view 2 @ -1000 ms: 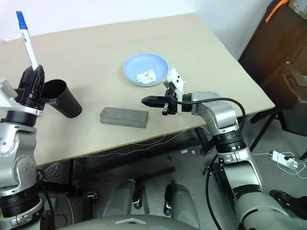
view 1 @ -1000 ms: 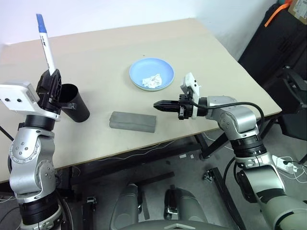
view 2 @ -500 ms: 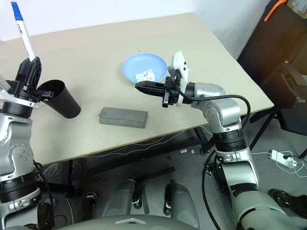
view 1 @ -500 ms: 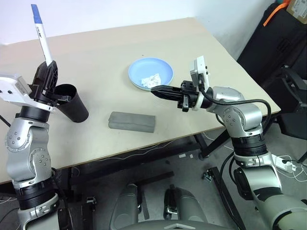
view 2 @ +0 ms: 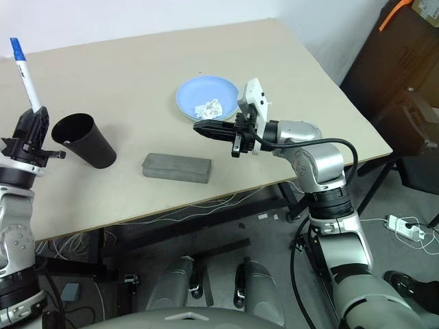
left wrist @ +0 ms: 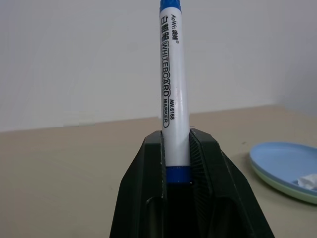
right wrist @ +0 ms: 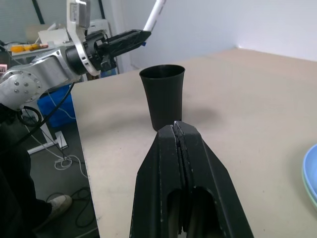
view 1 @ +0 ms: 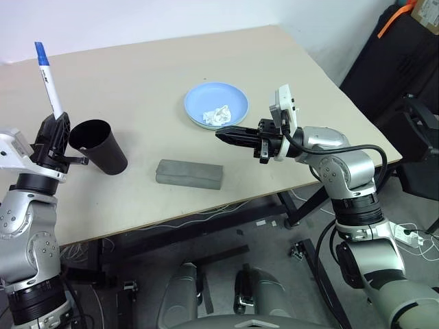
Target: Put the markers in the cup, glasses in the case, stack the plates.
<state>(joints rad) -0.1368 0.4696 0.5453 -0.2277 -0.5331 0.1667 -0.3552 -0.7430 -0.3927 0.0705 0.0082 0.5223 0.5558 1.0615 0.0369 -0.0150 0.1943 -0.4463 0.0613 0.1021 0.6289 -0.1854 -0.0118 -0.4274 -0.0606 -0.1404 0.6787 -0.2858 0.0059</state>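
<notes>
My left gripper [view 1: 59, 122] is shut on a white marker [view 1: 48, 82] with a blue cap, which it holds nearly upright in the air just left of the black cup [view 1: 99, 145]. The cup stands upright on the table. A closed grey case [view 1: 189, 173] lies near the table's front edge. The light blue plate [view 1: 233, 96] sits on top of the green plate [left wrist: 297, 191]. My right gripper [view 1: 223, 134] is shut with nothing in it and points left above the table between the plates and the case. The glasses are out of view.
A crumpled white tissue [view 1: 218, 115] lies in the blue plate. The table's right edge [view 1: 357, 110] runs close behind my right arm, with dark equipment [view 1: 411, 62] beyond it. Bare tabletop stretches behind the cup and plates.
My left gripper has moved left and down with the marker, away from the cup. My right gripper rose a little, away from the case toward the plates.
</notes>
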